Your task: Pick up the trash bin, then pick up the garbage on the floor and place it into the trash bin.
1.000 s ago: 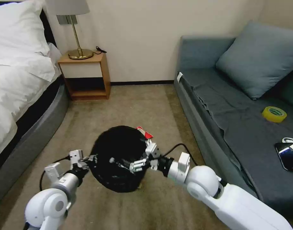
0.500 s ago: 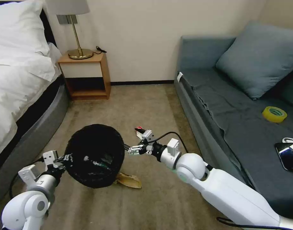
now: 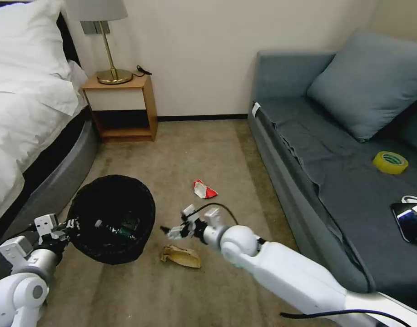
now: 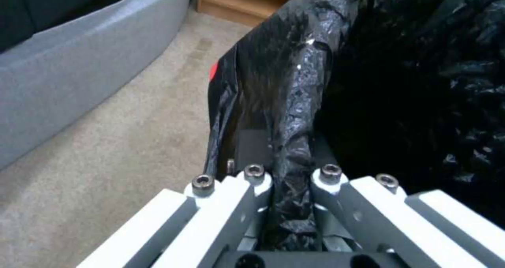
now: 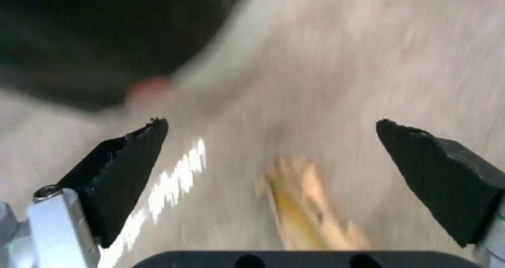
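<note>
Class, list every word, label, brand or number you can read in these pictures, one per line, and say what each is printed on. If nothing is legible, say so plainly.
No text can be read in any view.
Round yellow tape roll on the grey sofa: green inner label, print too small to read.
Red-and-white crumpled wrapper on the carpet: no legible print.
Bottle's green label inside the round black mesh trash bin: too small to read.
Black phone: screen shows glare only.

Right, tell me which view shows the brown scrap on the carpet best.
The head view: the brown scrap lies whole on the carpet, beside the trash bin, below the right gripper. The right wrist view shows it blurred between open fingers. The left wrist view faces the bin's liner.
</note>
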`<state>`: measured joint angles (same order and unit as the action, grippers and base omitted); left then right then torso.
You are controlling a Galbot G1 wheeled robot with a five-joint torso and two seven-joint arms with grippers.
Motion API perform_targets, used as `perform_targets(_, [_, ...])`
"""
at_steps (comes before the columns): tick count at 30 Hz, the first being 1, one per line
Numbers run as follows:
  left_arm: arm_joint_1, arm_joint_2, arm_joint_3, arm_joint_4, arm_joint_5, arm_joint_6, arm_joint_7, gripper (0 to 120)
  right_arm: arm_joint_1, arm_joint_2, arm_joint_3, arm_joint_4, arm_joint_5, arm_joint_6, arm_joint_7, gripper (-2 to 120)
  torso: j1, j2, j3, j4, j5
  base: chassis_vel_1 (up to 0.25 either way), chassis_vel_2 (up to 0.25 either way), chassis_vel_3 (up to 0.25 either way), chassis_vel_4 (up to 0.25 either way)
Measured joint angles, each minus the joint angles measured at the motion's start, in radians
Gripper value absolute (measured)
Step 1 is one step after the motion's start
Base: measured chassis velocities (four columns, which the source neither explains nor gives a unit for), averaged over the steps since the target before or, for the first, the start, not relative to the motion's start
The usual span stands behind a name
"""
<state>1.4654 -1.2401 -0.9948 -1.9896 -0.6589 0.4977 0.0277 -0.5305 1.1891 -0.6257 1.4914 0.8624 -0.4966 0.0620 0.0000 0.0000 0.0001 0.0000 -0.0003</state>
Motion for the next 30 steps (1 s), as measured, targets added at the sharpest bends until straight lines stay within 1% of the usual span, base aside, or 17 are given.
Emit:
perform_targets(1, [0.000,0.000,0.000,0.000,0.000,0.000,0.000,3,0.000,0.000,0.000,0.000,0.000,0.000,0.000,100,0.000,0.000,0.000,0.0000,0.0000,0.000,0.000,0.000,0.000])
perform_targets(3, [-0.001,0.010,-0.007,0.009,-0.001,-0.001,0.006,3,0.032,0.014,-0.022,-0.040,0.034,-0.072,-0.007,100,0.000,0.000,0.000,0.0001,0.0000,0.000,0.000,0.000,0.000])
perform_targets(5, [-0.003,0.021,-0.014,0.020,-0.003,-0.004,0.011,3,0.069,0.026,-0.041,-0.079,0.061,-0.140,-0.045,100,0.000,0.000,0.000,0.0000,0.0001,0.000,0.000,0.000,0.000])
perform_targets(6, [-0.003,0.021,-0.014,0.020,-0.003,-0.004,0.011,3,0.069,0.026,-0.041,-0.079,0.061,-0.140,-0.045,100,0.000,0.000,0.000,0.0000,0.0001,0.000,0.000,0.000,0.000])
perform_targets(10, [-0.006,0.037,-0.022,0.039,-0.011,-0.010,0.020,3,0.137,0.056,-0.090,-0.162,0.057,-0.194,-0.130,100,0.000,0.000,0.000,0.0000,0.0001,0.000,0.000,0.000,0.000])
perform_targets(12, [-0.006,0.039,-0.022,0.042,-0.012,-0.011,0.021,3,0.144,0.061,-0.097,-0.175,0.054,-0.197,-0.138,100,0.000,0.000,0.000,0.0000,0.0001,0.000,0.000,0.000,0.000])
perform_targets(15, [-0.006,0.051,-0.032,0.054,-0.021,-0.017,0.029,3,0.176,0.096,-0.132,-0.278,0.028,-0.199,-0.223,100,0.000,0.000,0.000,0.0001,0.0001,0.000,0.000,0.000,0.000])
perform_targets(16, [-0.006,0.051,-0.032,0.054,-0.021,-0.017,0.029,3,0.176,0.096,-0.132,-0.278,0.028,-0.199,-0.223,100,0.000,0.000,0.000,0.0001,0.0001,0.000,0.000,0.000,0.000])
perform_targets(18, [-0.005,0.058,-0.040,0.057,-0.029,-0.018,0.031,3,0.185,0.111,-0.144,-0.333,-0.009,-0.197,-0.263,100,0.000,0.000,0.000,0.0001,0.0002,0.000,0.000,0.000,0.000])
perform_targets(20, [-0.002,0.067,-0.054,0.064,-0.039,-0.023,0.034,3,0.194,0.134,-0.158,-0.427,-0.058,-0.177,-0.315,100,0.000,0.000,0.000,0.0000,0.0001,0.000,0.000,0.000,0.000])
perform_targets(21, [-0.002,0.067,-0.054,0.064,-0.039,-0.023,0.034,3,0.194,0.134,-0.158,-0.427,-0.058,-0.177,-0.315,100,0.000,0.000,0.000,0.0000,0.0001,0.000,0.000,0.000,0.000])
perform_targets(23, [0.003,0.071,-0.066,0.065,-0.049,-0.024,0.037,3,0.196,0.154,-0.166,-0.493,-0.091,-0.161,-0.348,100,0.000,0.000,0.000,-0.0001,0.0002,0.000,0.000,0.000,0.000])
perform_targets(25, [0.006,0.073,-0.072,0.067,-0.052,-0.027,0.039,3,0.200,0.164,-0.181,-0.528,-0.118,-0.152,-0.370,100,0.000,0.000,0.000,0.0000,0.0002,0.000,0.000,0.000,0.000])
perform_targets(26, [0.006,0.073,-0.072,0.067,-0.052,-0.027,0.039,3,0.200,0.164,-0.181,-0.528,-0.118,-0.152,-0.370,100,0.000,0.000,0.000,0.0000,0.0002,0.000,0.000,0.000,0.000])
perform_targets(30, [0.007,0.070,-0.080,0.068,-0.053,-0.030,0.040,3,0.193,0.192,-0.213,-0.598,-0.173,-0.134,-0.387,100,0.000,0.000,0.000,-0.0001,0.0002,0.000,0.000,0.000,0.000])
